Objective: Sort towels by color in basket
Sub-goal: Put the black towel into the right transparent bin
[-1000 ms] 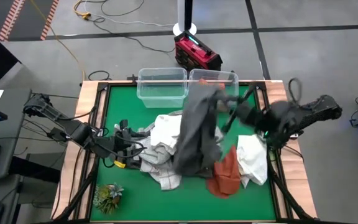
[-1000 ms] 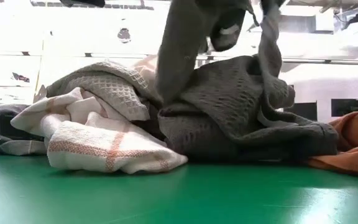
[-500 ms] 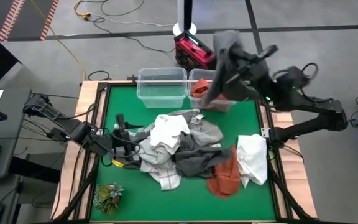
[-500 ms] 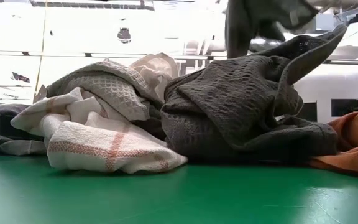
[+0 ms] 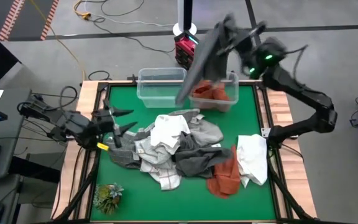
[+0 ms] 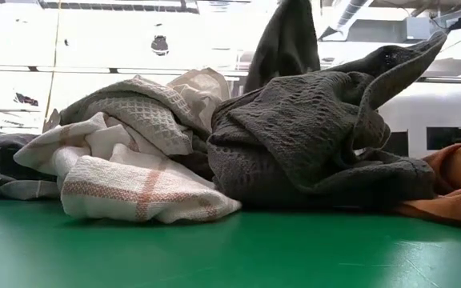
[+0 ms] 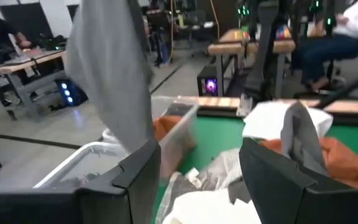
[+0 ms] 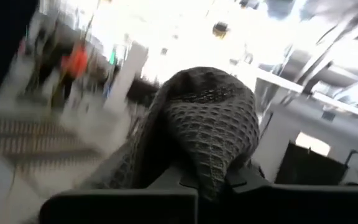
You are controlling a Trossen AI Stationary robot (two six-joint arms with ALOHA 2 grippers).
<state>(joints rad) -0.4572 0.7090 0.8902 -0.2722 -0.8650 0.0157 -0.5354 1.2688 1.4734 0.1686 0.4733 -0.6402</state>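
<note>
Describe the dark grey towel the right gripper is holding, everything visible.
The dark grey towel is a soft waffle-weave cloth, pinched at one end in the shut right gripper. It hangs stretched in a long drape, lifted clear of the towel pile, above the clear bins at the table's far edge. Nothing else visibly touches it.

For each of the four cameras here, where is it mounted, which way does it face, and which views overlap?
High: overhead, looking straight down on the table, both arms, two clear bins.
Low: table height, level across the towel pile; no arm visible.
Left wrist: past the open left pincer toward the bins.
Right wrist: on the raised arm; the right pincer is shut on the dark grey towel.
Shared: that hanging towel shows in all four.
</note>
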